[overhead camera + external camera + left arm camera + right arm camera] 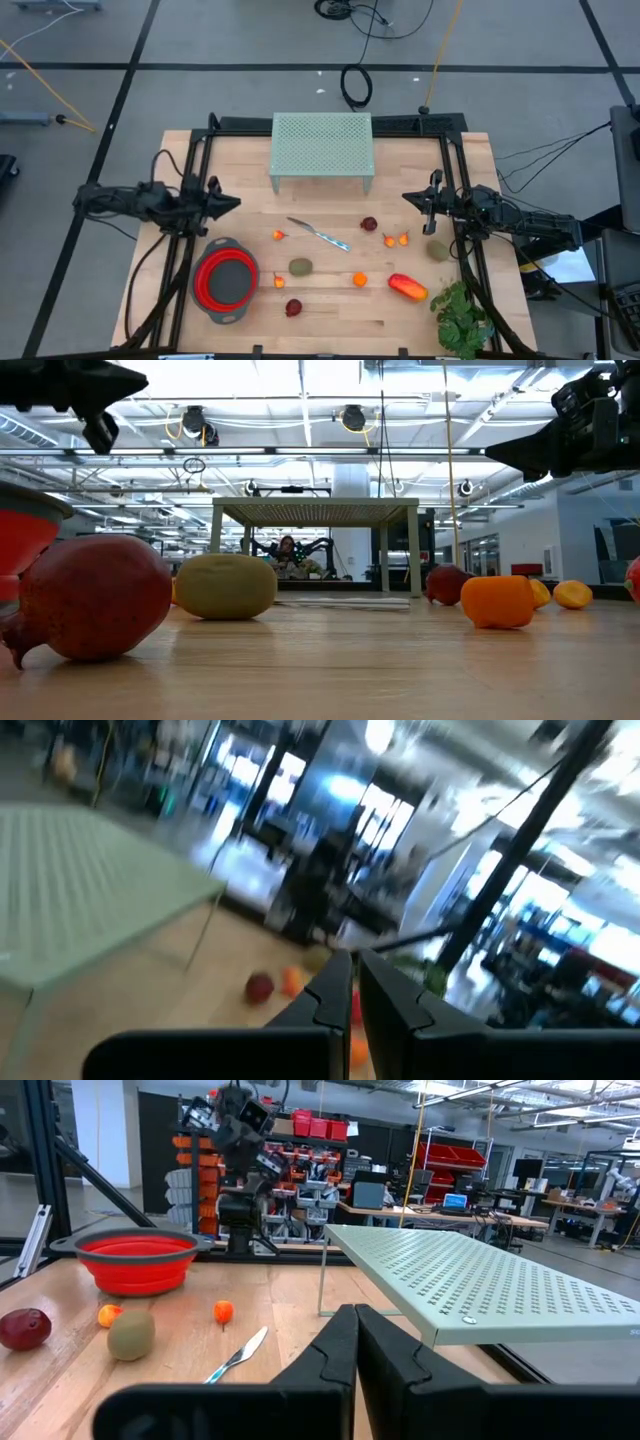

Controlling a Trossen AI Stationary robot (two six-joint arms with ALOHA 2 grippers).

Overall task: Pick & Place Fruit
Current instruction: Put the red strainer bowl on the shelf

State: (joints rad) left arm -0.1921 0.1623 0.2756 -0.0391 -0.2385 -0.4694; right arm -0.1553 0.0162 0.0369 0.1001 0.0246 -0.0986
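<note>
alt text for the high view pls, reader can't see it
Small toy fruit pieces lie scattered on a light wooden table, none in the red round collapsible bowl. The left gripper and right gripper are shut, empty, either side of a pale green perforated stand.

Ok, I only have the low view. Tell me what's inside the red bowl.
Observer: Nothing. The high view shows the red bowl empty.
Operator: Give me the fruit nearest it.
Observer: A tiny orange piece lies just off its rim, not touching.
Operator: Now report the grippers.
Observer: The left gripper and the right gripper are both shut and hold nothing. They point toward each other from opposite sides.
</note>
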